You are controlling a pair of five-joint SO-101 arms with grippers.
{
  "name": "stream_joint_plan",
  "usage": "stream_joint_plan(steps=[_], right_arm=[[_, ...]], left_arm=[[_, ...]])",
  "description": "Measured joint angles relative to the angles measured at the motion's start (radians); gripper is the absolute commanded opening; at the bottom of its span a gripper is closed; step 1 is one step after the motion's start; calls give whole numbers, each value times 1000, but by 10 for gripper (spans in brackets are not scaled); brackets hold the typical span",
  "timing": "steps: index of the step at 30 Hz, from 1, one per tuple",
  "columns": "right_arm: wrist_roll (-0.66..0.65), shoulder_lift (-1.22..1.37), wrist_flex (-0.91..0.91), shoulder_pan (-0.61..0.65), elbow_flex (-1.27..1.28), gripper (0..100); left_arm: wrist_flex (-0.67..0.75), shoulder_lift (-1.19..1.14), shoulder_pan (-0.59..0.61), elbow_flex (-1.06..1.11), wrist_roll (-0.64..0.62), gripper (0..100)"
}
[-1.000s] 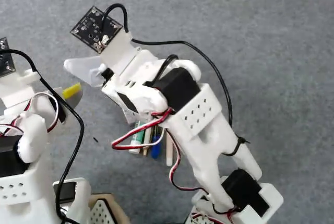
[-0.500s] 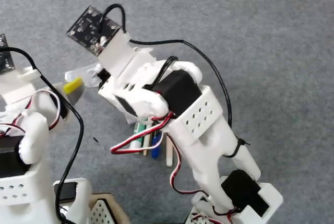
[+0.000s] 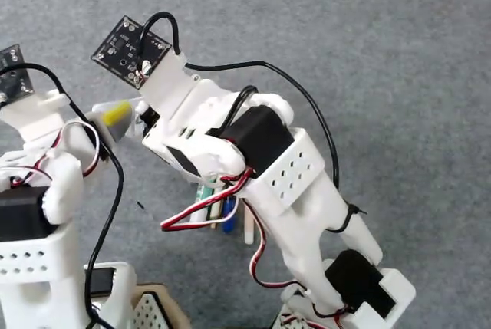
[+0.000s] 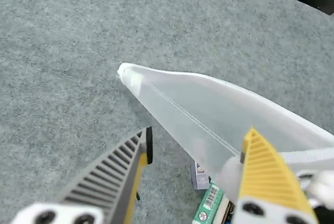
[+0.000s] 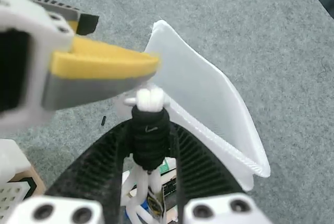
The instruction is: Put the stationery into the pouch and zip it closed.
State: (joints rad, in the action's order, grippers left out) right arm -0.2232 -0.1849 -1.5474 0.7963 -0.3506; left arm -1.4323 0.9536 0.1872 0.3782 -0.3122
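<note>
A: Entry for the right hand (image 5: 150, 130). What is it holding?
B: Its two black ribbed fingers (image 5: 99, 172) are pressing together on the black-and-white cord pull (image 5: 150, 122), which is sitting at the rim of the translucent white plastic pouch (image 5: 209, 98). No gap is showing between the fingers and the pull.
A: And the left hand (image 4: 198, 140)?
B: It is standing partly open, gripping nothing. The grey ribbed finger (image 4: 120, 166) is hanging to one side of the pouch's narrow end, apart from it. The yellow-padded finger (image 4: 261, 166) is lying by the pouch's other side, near the pull. Whether the yellow pad is actually touching the plastic, I cannot tell.
A: Pouch position?
B: It is sitting between the two hands, over the left part of the grey felt-covered bench (image 3: 399, 76) in the high view, tapering to a point away from the right hand. It is looking raised off the felt, though I cannot confirm that.
A: Stationery?
B: The bundle of pens and sticks (image 3: 220, 208) is lying on the bench, outside the pouch, partly under the right arm's white body. Green-and-white barrels, a blue one and a pale stick are showing side by side.
</note>
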Motion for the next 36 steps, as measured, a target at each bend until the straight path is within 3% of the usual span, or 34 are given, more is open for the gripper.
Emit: stream_joint_plan(steps=[24, 36], right_arm=[[0, 0, 0, 0, -58, 12], [0, 0, 0, 0, -58, 12]], left_arm=[[-60, 0, 3, 61, -5, 290], [-224, 0, 0, -107, -6, 290]])
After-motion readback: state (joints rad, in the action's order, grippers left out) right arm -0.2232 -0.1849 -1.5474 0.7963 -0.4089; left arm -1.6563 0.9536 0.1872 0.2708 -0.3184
